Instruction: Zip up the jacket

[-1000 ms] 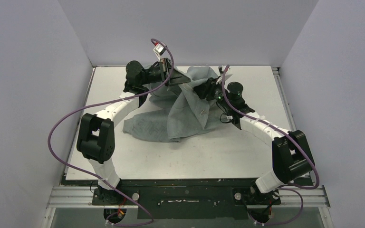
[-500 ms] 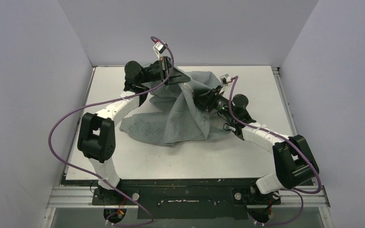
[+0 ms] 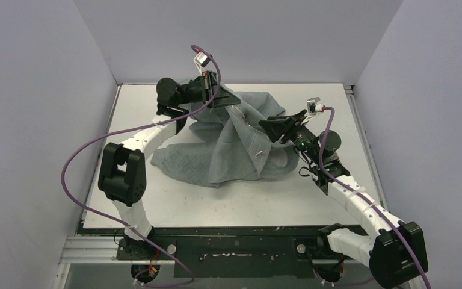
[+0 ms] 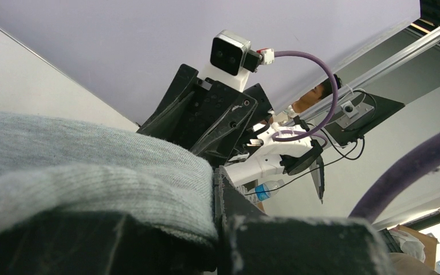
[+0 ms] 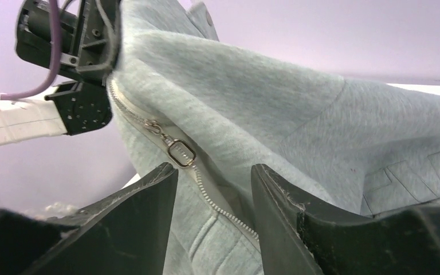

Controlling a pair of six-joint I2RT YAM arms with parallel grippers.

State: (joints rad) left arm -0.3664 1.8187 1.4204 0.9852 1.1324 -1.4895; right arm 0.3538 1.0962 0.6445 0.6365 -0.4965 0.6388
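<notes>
Right pincer (image 5: 215, 170) backed off jacket (image 3: 234, 153), jaws parted, empty; zipper pull (image 5: 181, 152) ahead, ungripped. Left pincer (image 3: 228, 101) clamped on raised fabric. Zipping pending: pull needs grasping.

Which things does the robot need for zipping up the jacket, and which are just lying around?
For the job:
- jacket
- zipper pull
- left pincer, shut on the jacket and holding it up
- right pincer, open, with the zipper ahead of its fingers

Just there:
- table, under the jacket
- purple cables, part of the arms
</notes>
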